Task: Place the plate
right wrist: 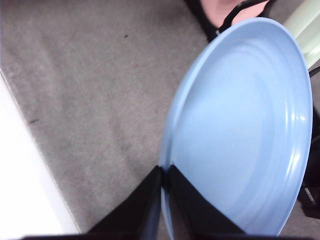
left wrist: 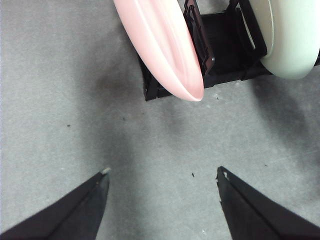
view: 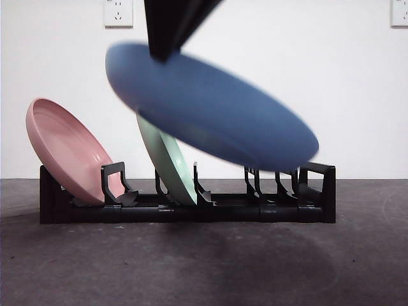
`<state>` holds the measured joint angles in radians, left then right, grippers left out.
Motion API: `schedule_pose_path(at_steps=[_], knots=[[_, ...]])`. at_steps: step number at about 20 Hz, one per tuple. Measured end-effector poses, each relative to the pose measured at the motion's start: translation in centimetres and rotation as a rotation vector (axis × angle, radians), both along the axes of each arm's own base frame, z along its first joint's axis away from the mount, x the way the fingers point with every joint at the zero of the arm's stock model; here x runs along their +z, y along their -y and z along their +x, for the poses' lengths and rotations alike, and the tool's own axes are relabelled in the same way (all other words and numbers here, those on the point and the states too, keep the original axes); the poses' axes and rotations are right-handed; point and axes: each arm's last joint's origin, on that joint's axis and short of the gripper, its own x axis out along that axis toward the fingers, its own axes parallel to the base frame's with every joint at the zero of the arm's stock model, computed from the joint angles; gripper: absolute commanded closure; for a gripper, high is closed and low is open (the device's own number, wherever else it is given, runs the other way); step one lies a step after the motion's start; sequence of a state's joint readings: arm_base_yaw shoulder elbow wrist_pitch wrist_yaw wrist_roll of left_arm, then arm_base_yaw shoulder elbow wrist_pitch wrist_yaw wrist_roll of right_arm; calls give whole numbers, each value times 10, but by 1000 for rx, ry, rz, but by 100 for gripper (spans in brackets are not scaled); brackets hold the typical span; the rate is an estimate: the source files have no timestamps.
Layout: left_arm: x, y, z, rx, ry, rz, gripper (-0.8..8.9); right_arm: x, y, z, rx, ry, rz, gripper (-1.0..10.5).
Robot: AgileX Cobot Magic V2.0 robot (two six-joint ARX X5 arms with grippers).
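Note:
A blue plate (view: 210, 105) hangs tilted above the black dish rack (view: 312, 204), in front of the green plate. My right gripper (view: 167, 38) comes down from above and is shut on the plate's upper left rim; the right wrist view shows its jaws pinching the blue plate (right wrist: 245, 125) at the edge, gripper (right wrist: 164, 175). My left gripper (left wrist: 162, 175) is open above bare table, short of the rack's left end (left wrist: 150, 90), holding nothing.
A pink plate (view: 67, 150) leans in the rack's leftmost slot and a pale green plate (view: 169, 159) stands in a middle slot. The rack's right-hand slots (view: 274, 185) hold nothing. A white wall rises behind.

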<state>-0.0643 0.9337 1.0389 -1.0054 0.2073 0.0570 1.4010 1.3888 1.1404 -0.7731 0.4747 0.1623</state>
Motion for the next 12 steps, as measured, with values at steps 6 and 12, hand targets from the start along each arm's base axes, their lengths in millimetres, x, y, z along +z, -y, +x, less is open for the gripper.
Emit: schedule_pose_path(at_steps=[6,12], knots=[[0,0,0,0,0,0,469,-29,-5,1,4,-10,8,934],[0,0,0,0,1,0,469,-62,-26,4,8,-29,-55,934]])
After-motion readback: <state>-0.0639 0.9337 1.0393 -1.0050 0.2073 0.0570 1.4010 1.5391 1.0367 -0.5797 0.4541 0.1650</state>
